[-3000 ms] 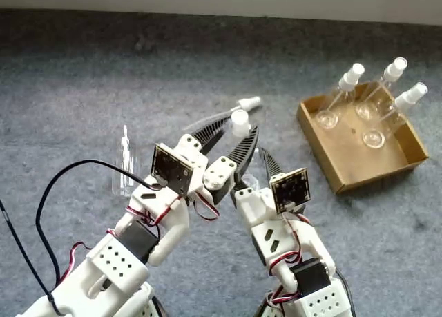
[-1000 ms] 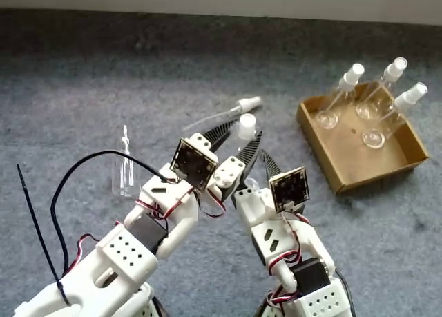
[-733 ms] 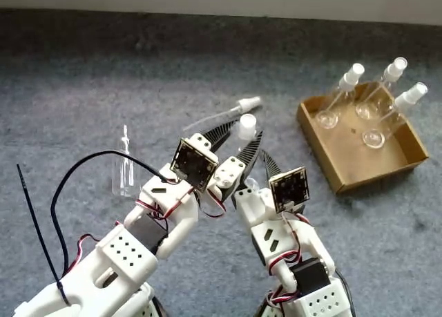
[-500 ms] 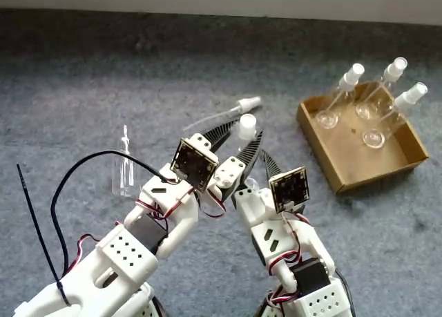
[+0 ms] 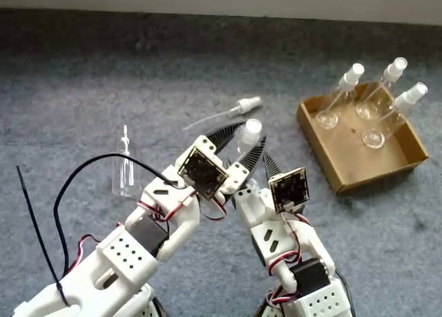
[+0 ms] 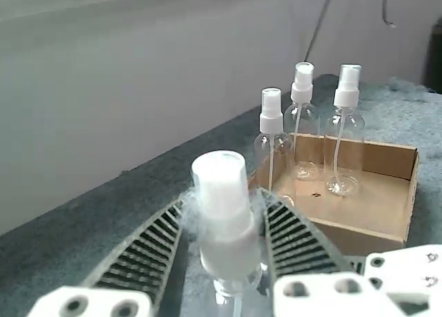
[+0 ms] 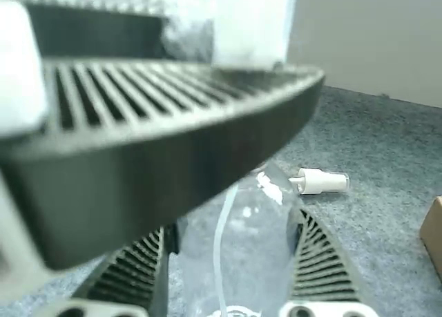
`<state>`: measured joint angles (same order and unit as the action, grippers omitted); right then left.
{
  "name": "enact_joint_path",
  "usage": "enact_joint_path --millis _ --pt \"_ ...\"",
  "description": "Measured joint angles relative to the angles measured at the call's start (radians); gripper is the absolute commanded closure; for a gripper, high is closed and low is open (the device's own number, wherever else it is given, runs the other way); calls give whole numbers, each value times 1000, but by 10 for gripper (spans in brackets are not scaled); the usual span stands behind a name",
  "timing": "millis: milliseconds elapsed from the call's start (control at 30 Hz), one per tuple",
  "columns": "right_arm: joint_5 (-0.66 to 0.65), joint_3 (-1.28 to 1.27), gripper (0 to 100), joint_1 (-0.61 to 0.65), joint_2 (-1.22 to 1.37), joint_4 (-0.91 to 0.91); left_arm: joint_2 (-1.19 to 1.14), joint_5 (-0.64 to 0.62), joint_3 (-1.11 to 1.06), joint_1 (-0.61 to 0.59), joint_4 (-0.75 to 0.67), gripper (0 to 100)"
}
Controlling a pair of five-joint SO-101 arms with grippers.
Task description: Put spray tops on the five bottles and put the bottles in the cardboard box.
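White plastic spray top (image 6: 221,193) is pinched between the ribbed fingers of the left claw (image 6: 222,206), seated on the neck of the clear plastic bottle (image 7: 242,251), with its dip tube running down inside the body. The right claw (image 7: 231,262) is pressed onto that body directly below the left claw, holding it upright above the grey carpeted surface (image 5: 103,89). The step in hand appears to be fastening this top. Hold the top's axis in line with the neck, as a tilted top is likely to cross-thread or jam. Turn or press with the left claw only, using the right claw as a fixed clamp. Maintain firm pressure, since smooth clear plastic will probably slip or rotate under torque. Do not release either claw until the top sits flush. The brown cardboard box (image 5: 349,158) lies off to the right claw's outer side and holds three capped clear bottles (image 5: 343,92). A loose white spray top (image 5: 247,104) lies just beyond the claw tips. An uncapped clear bottle (image 5: 124,168) lies flat on the left claw's outer side.
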<state>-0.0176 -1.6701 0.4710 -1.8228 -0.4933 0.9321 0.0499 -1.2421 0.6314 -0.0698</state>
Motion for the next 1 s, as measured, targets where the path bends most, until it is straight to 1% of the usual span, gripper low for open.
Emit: enact_joint_path --millis 133,233,400,600,1000 --pt "-2 0 896 3 0 -2 37 2 0 5 71 995" --pt "-3 0 896 5 0 -2 77 -44 0 5 101 995" --pt "-3 0 896 5 0 0 124 -72 -2 5 112 995" --pt "-3 0 896 5 0 -2 155 -72 -51 5 104 995" --pt "-3 0 896 5 0 -2 144 -72 -41 5 110 995"
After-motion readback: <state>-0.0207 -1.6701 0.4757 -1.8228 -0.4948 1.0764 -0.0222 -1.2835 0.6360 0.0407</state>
